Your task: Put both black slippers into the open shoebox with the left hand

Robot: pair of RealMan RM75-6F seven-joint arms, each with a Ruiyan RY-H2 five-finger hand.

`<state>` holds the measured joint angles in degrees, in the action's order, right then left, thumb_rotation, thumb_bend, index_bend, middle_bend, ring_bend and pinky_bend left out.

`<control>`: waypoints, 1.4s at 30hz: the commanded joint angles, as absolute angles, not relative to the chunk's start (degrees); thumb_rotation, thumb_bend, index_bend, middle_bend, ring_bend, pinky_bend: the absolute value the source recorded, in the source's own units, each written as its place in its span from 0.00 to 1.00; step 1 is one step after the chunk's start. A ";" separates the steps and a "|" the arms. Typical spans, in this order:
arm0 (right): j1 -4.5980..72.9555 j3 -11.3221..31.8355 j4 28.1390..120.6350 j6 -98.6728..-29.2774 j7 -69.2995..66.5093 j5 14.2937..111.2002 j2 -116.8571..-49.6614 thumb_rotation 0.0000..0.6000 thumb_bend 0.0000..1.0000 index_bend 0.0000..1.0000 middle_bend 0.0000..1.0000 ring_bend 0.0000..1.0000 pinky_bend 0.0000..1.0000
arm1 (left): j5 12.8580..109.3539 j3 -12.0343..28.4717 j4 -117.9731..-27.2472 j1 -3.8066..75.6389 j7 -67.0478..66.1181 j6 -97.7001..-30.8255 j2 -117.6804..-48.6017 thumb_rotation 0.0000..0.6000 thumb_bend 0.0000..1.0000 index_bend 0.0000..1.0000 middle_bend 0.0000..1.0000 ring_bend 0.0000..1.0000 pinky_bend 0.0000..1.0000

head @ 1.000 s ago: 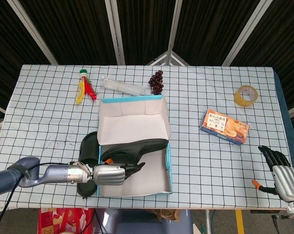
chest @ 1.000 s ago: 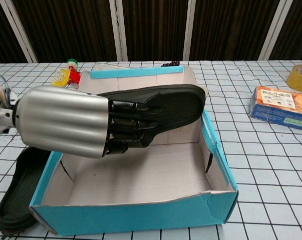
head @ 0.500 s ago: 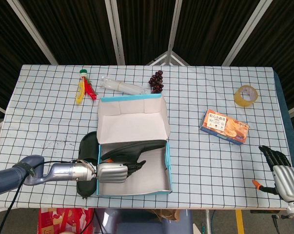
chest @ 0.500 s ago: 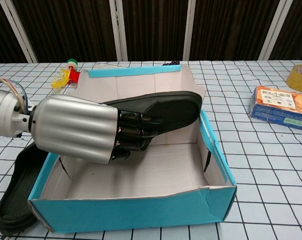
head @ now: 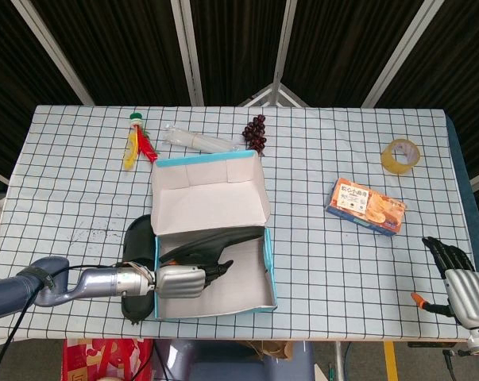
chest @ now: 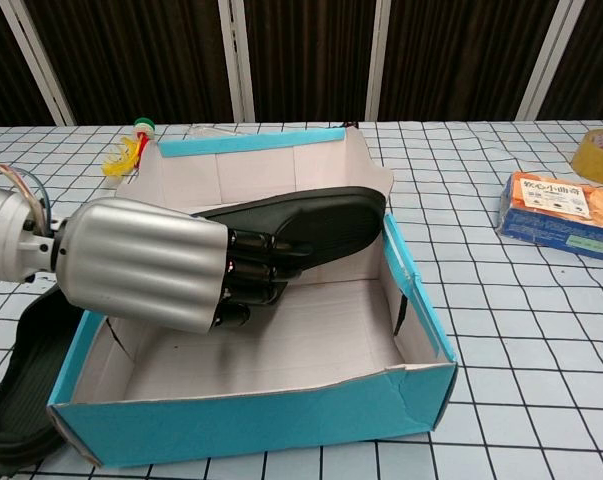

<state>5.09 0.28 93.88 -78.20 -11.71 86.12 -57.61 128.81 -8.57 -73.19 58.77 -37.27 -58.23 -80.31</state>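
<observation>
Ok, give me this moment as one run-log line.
left hand: holds first slipper over shoebox interior, not released | second slipper: on table left of box | right hand: idle, holding nothing

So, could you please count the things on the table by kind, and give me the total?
Black slippers: 2, one held by the left hand over the shoebox, one on the table beside the box
Shoebox: 1
Snack box: 1
Tape roll: 1
Grape bunch: 1
Clear plastic packet: 1
Red and yellow toy: 1
Total: 8
</observation>
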 commanded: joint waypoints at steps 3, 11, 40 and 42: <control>5.06 0.32 93.92 -78.19 -11.54 86.00 -57.64 1.00 0.22 0.01 0.07 0.10 0.07 | 128.77 -8.34 -72.91 59.56 -37.52 -57.24 -80.76 1.00 0.46 0.45 0.59 0.14 0.08; 5.06 0.38 94.02 -78.04 -11.27 85.73 -57.63 1.00 0.22 0.01 0.07 0.09 0.07 | 128.39 -7.62 -71.43 60.50 -37.48 -56.83 -82.03 1.00 0.46 0.45 0.59 0.14 0.08; 4.77 0.70 94.49 -78.03 -10.77 84.82 -57.58 1.00 0.22 0.01 0.07 0.10 0.07 | 126.75 -7.39 -68.51 62.35 -37.35 -57.57 -85.64 1.00 0.46 0.45 0.59 0.14 0.08; 4.81 0.72 94.54 -77.90 -10.64 84.72 -57.59 1.00 0.22 0.01 0.07 0.10 0.07 | 126.35 -7.30 -68.63 62.31 -37.66 -57.21 -85.51 1.00 0.46 0.45 0.59 0.14 0.08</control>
<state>4.80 0.72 94.53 -77.92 -10.65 84.73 -57.59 126.48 -7.37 -68.56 62.36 -37.54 -57.34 -85.60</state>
